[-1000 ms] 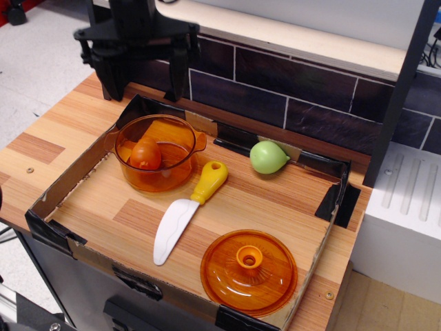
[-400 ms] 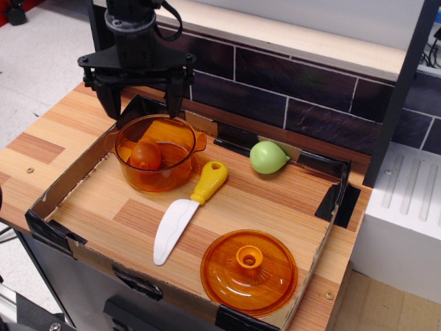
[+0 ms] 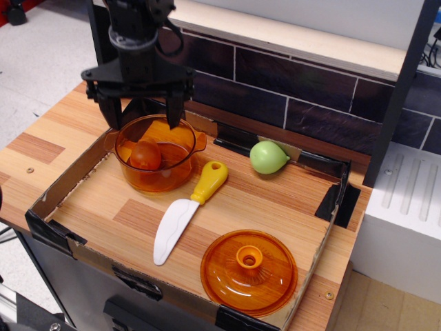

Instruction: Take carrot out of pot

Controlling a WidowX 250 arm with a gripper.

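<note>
The claw (image 3: 141, 116) hangs over the back rim of the pot (image 3: 158, 153), its two black fingers (image 3: 112, 114) spread wide apart and pointing down, with nothing between them. One finger stands above the pot's back left edge and the other above its back right edge; whether the tips touch the rim cannot be told. The black arm rises straight up from the claw and out of the top of the picture.

The pot sits in the back left corner of a shallow cardboard tray (image 3: 63, 185) with black tape at its corners. It is translucent orange, round, with a small handle on the right side. The carrot (image 3: 145, 156) lies inside it on the bottom, towards the left wall, a stubby orange-red lump below and in front of the claw's left finger.

Just to the right of the pot lies a toy knife (image 3: 187, 209), its yellow handle pointing at the tray's back wall and its white blade towards the tray's front edge. Further right, near the back wall of the tray, rests a pale green pear (image 3: 268, 157). In the front right part of the tray lies the lid (image 3: 249, 272), domed, orange, knob up, well apart from the pot.

The tray rests on a wooden tabletop (image 3: 48, 131), with a dark tiled wall (image 3: 275, 86) behind it.
</note>
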